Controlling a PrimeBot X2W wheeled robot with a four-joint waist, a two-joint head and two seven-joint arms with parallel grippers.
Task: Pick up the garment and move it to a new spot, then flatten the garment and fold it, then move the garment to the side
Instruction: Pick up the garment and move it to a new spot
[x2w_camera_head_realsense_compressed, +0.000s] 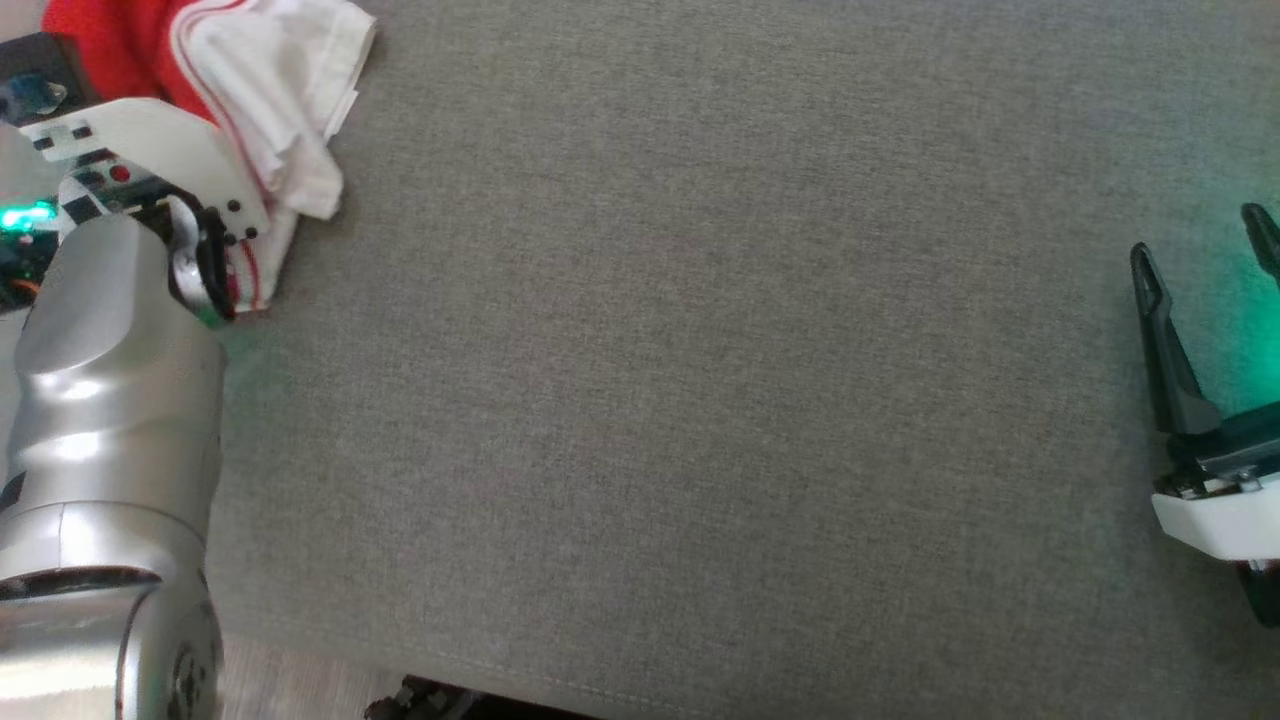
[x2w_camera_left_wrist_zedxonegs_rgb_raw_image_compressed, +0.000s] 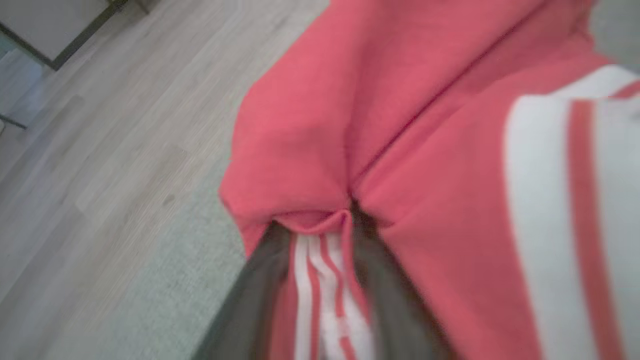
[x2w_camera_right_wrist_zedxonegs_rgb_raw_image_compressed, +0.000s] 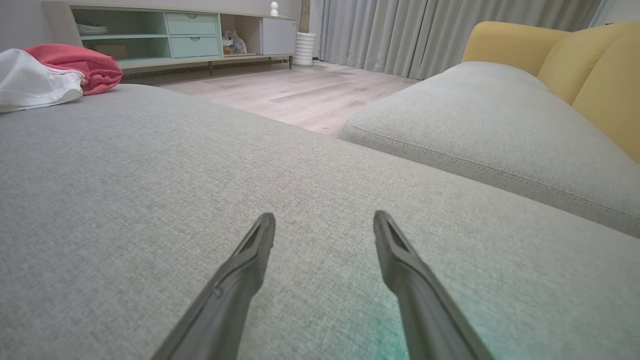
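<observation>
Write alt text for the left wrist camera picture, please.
Two dark fingers of the left gripper pinch a fold of a red garment with white stripes. It lies bunched on a grey cushion, with pale wooden floor beside.

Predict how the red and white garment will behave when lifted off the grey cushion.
Probably floppy: the red and white garment lies crumpled in soft folds, so it should drape and hang. Likely light, since thin fabric puckers where the left gripper pinches it. It may drag on the textured grey cushion rather than slide.
</observation>
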